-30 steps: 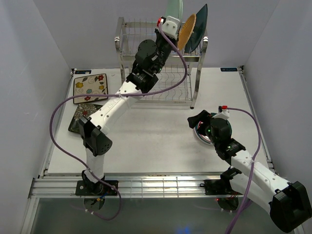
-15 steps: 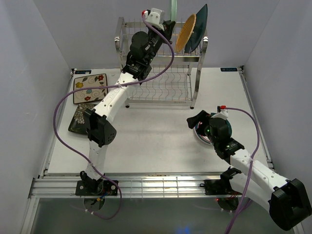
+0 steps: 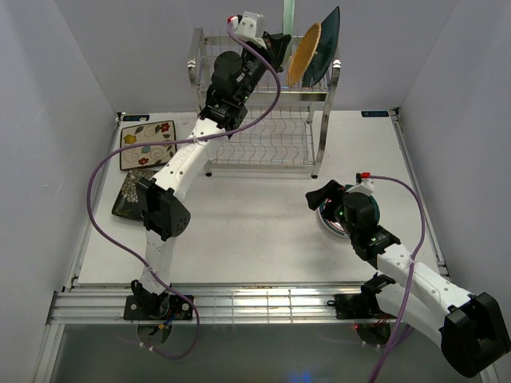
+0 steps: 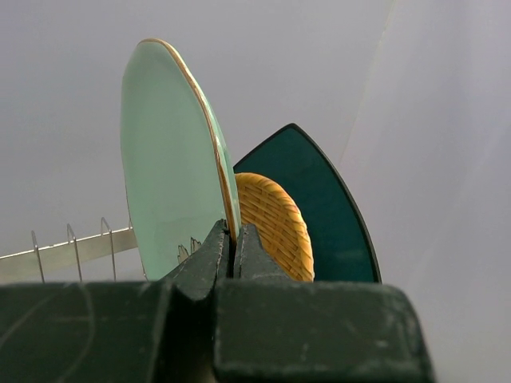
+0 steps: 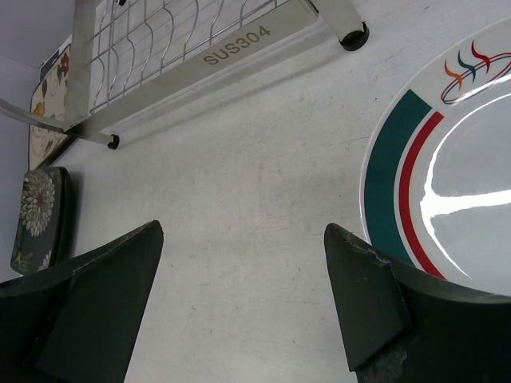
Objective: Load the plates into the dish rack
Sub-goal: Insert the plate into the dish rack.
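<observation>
My left gripper is shut on the lower rim of the pale green plate, pinching it between both fingertips. That plate stands upright and edge-on over the top tier of the dish rack. Just to its right, the woven orange plate and the teal plate lean in the top tier. My right gripper hovers open low over the table, with nothing between its fingers. The white plate with a striped rim lies flat just right of it.
A cream floral plate and a dark floral plate lie at the table's left side. The rack's lower tier stands ahead of my right gripper. White walls close in on the back and both sides.
My left wrist has swung left and up over the rack's top tier, turning the pale green plate edge-on to the overhead view. The right arm has barely moved.
</observation>
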Action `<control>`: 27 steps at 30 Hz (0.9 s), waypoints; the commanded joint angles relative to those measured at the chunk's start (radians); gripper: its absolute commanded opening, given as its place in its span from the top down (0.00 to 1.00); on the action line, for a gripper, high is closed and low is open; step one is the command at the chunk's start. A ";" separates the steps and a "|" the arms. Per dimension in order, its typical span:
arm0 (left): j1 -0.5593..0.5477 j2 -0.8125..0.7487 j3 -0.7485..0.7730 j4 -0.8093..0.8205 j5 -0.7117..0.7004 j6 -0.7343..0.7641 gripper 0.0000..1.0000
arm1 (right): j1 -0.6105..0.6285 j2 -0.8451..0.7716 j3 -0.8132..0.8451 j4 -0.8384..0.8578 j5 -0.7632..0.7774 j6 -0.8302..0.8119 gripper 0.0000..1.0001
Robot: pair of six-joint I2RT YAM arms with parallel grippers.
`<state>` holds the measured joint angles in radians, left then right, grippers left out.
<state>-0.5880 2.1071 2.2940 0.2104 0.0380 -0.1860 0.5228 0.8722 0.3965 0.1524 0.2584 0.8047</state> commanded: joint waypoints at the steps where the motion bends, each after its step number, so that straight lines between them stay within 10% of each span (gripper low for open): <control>1: 0.013 -0.071 0.035 0.150 -0.012 -0.018 1.00 | -0.003 -0.010 0.041 0.038 0.005 0.002 0.13; 27: 0.016 -0.059 -0.087 0.116 0.014 -0.017 0.95 | -0.003 -0.045 0.025 0.030 0.008 -0.001 0.13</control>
<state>-0.5777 2.1071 2.2017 0.2394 0.0288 -0.2070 0.5228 0.8436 0.3965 0.1524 0.2592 0.8047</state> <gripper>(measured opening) 0.073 0.873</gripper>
